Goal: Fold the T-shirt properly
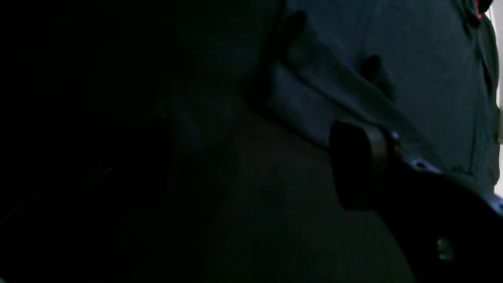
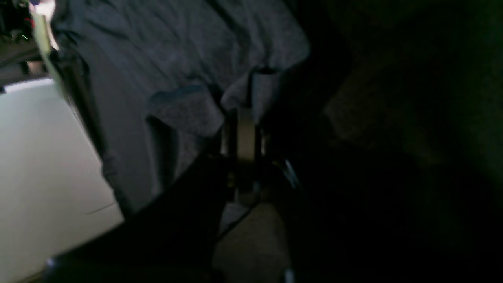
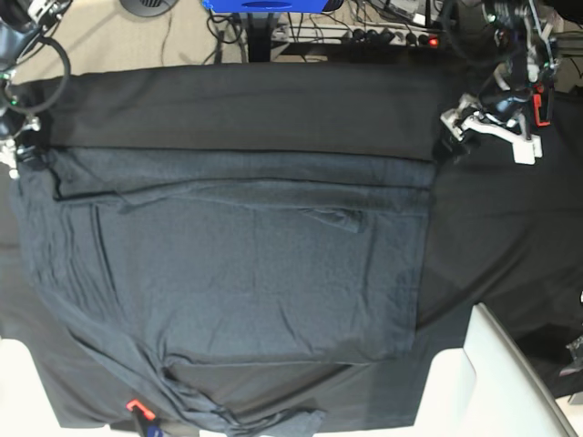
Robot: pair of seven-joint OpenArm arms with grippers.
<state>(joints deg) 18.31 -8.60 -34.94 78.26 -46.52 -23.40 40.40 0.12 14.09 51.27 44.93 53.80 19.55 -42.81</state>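
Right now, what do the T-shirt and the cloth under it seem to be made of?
T-shirt: likely soft knit fabric, matte slate-grey, faintly heathered; it wrinkles and drapes limply. Tablecloth: seemingly a plain woven cloth, darker black, matte and smoother-lying; its exact fibre cannot be told.

T-shirt spread across the counter, one claw at each far corner.

In the base view the T-shirt lay flat on the tablecloth that covered the counter, taking up the middle and the view's left, with a band of tablecloth bare behind it and more bare to its right. A folded sleeve lay across the shirt's far part. The right claw sat at the shirt's far corner on the view's left, touching the cloth; the left claw sat at the far corner on the view's right, just beside the shirt's edge. A power strip lay on the floor behind the counter.
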